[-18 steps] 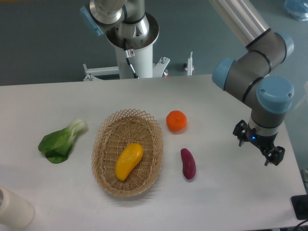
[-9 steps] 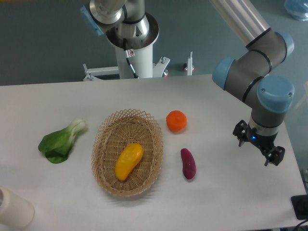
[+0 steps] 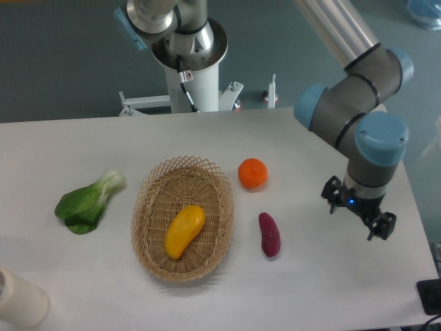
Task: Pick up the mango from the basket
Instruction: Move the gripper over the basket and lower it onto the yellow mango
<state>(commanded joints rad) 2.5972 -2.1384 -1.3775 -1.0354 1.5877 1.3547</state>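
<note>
One white table point(image 3: 324, 276), dark grey wall point(image 3: 62, 62).

Mango point(image 3: 184, 230) in basket point(image 3: 153, 193); gripper point(image 3: 356, 216) well apart, empty.

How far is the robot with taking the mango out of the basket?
Nothing is done yet: the smooth yellow-orange mango lies in the tan wicker basket. The open, empty gripper hangs over the table far to its right. Reaching, grasping and lifting are all left.
</note>
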